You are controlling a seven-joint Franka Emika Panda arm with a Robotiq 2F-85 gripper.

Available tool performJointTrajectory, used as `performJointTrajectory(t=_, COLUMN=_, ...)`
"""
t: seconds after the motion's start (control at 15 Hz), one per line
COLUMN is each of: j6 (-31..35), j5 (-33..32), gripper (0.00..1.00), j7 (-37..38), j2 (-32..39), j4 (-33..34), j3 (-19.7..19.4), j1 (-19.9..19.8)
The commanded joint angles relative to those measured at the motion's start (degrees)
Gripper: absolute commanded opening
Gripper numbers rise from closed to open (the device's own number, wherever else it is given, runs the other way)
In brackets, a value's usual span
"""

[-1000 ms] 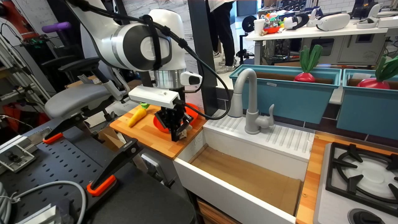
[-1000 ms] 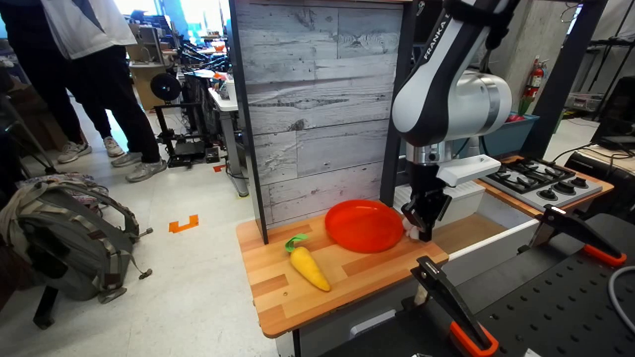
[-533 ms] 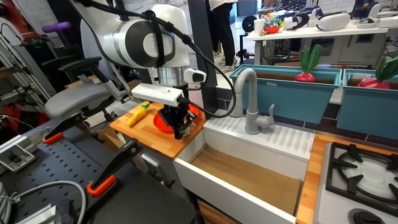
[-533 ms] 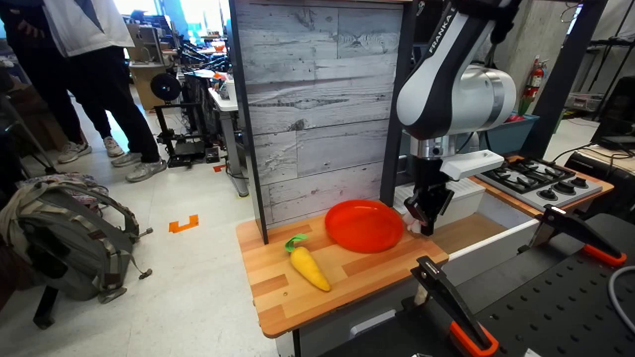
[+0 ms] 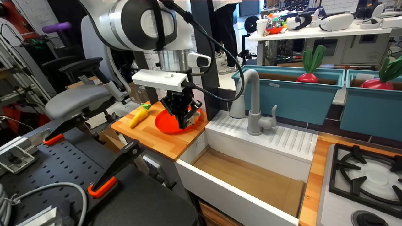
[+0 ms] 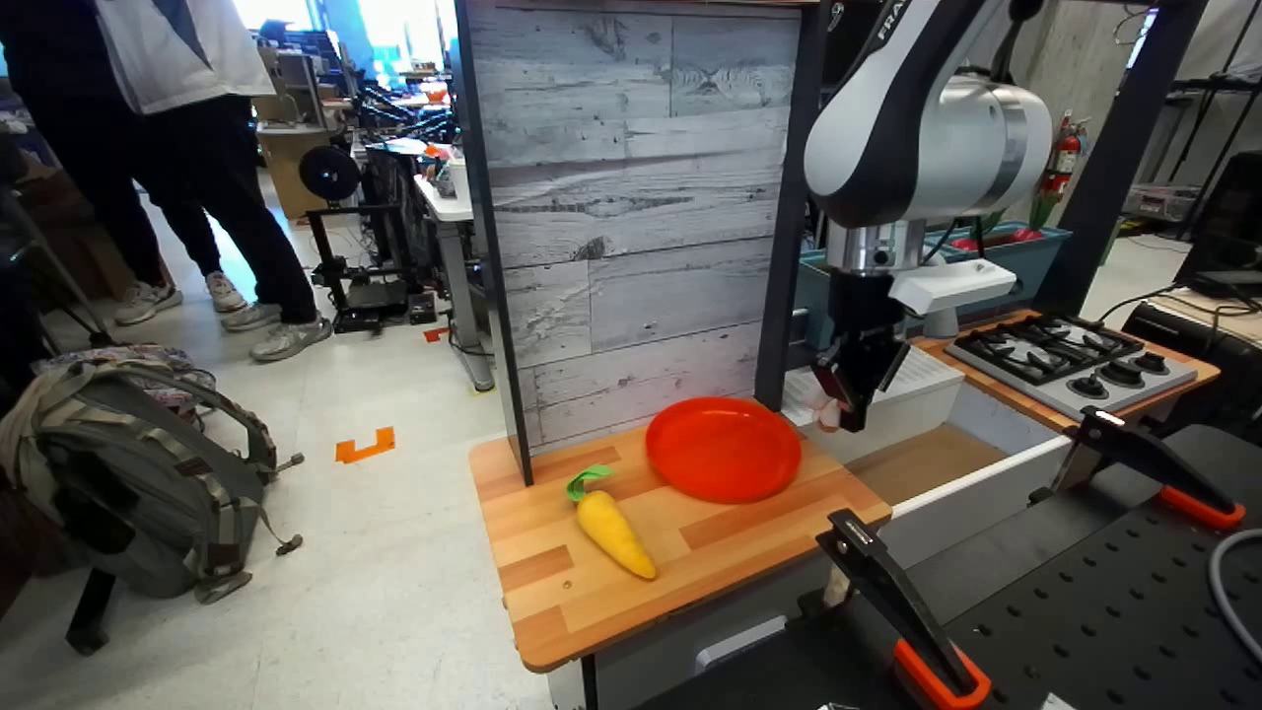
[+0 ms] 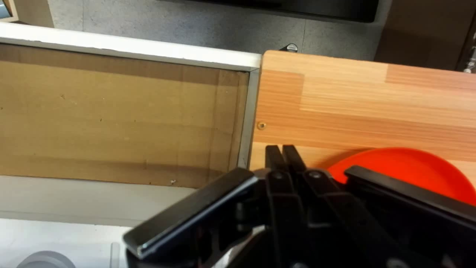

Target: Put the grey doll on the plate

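Note:
The grey doll (image 6: 824, 406), a tiny pale lumpy figure, is held at the fingertips of my gripper (image 6: 850, 412). It also shows in an exterior view (image 5: 193, 119), beside the dark fingertips of the gripper (image 5: 184, 121). It hangs above the tan board's sink-side end, off the surface. In the wrist view my gripper (image 7: 281, 148) has its fingertips nearly together, with a narrow gap, and the doll is mostly hidden behind the fingers. The orange-red plate (image 6: 725, 449) lies flat on the board beside the gripper; it shows in the wrist view (image 7: 405, 171) right of the fingers.
A yellow carrot (image 6: 613, 532) lies on the wooden board (image 6: 749, 532). The sink (image 5: 245, 175) adjoins the board, with a grey tap (image 5: 254, 106) behind it. A dark post (image 6: 789, 256) and a wood-look panel (image 6: 641, 197) stand behind the plate.
My gripper has risen from the board, lifting the doll with it, and has shifted slightly. The plate and carrot have not moved.

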Motion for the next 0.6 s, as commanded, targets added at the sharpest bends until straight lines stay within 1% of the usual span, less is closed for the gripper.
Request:
performJointTrajectory(t=0.0, j6=-0.85, j5=-0.34, gripper=0.01, j7=-1.20, j2=-2.66, j4=-1.83, j3=1.54, j1=0.51)
performJointTrajectory(t=0.27, j6=-1.83, j5=-0.76, gripper=0.01, j7=-0.31, j2=-1.13, j4=0.68, j3=2.29, j1=2.97)
performJointTrajectory(t=0.53, j6=-5.68, j5=-1.15, gripper=0.01, j7=0.37, j2=1.17, j4=4.33, j3=2.21, j1=5.90)
